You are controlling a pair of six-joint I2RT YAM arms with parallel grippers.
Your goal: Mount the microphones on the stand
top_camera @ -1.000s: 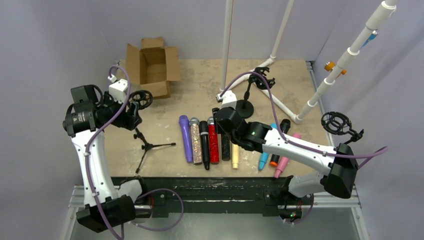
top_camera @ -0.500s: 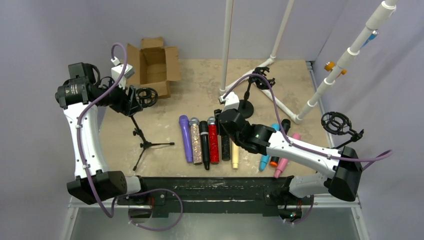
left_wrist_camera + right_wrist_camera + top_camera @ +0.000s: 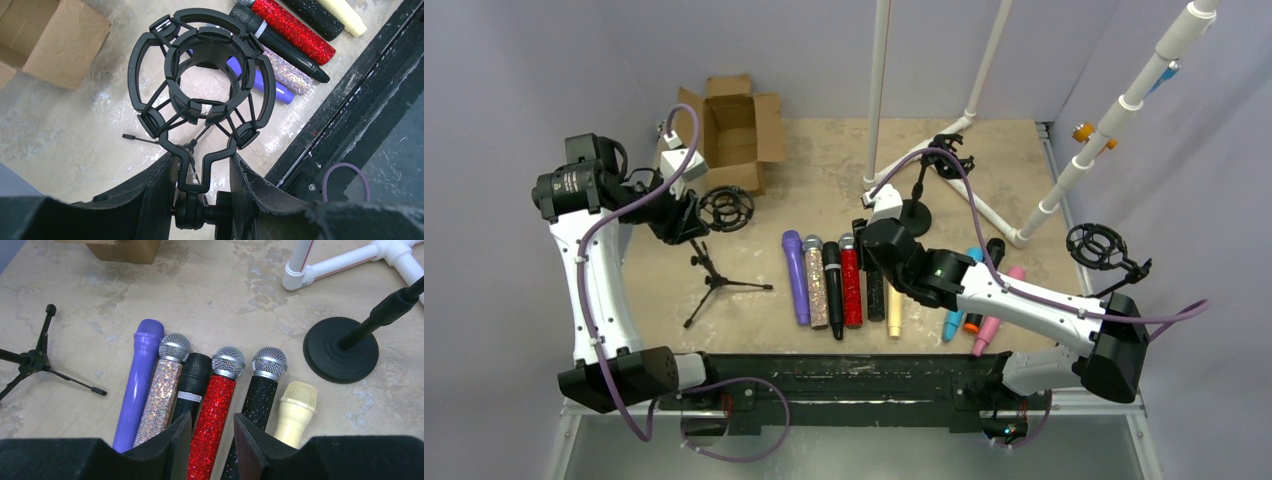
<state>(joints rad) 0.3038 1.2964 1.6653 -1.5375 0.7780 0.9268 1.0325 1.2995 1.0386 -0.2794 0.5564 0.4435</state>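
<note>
Our left gripper [image 3: 202,165] pinches the black shock mount [image 3: 192,186] by its stem at bottom centre; microphones [image 3: 292,27] lie upper right, a cardboard box [image 3: 55,45] upper left.

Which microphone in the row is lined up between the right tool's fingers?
The red glitter microphone: its body alone runs into the gap of the right tool.

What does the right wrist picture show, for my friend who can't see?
The open right gripper hangs over a red mic lying in a row with five other mics on the table. A round black stand base sits at right.
</note>
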